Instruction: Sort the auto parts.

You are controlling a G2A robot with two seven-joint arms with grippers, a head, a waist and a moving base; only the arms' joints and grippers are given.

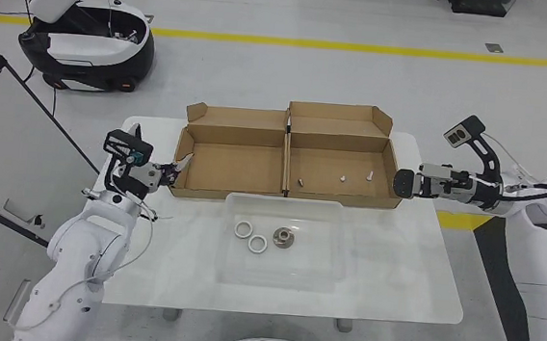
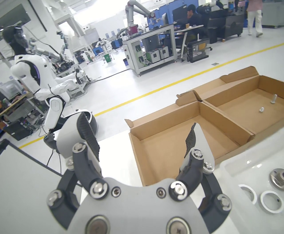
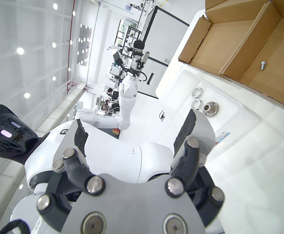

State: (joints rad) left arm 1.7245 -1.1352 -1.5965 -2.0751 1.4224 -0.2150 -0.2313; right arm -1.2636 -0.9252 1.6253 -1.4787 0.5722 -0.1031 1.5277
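Flange [image 1: 282, 237] sits bore-up in the tray [image 1: 328, 271] on the counter [image 1: 419, 288], two white rings [image 1: 243, 230] flat beside it. Small bolts [image 1: 344, 177], axes hard to read, dot the right compartment of the cardboard box [image 1: 230, 167]. My left claw [image 2: 139, 120] and right claw [image 3: 135, 116] gape released, flanking the box.

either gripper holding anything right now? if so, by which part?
Nothing is held. The left gripper and right gripper are both open and empty.
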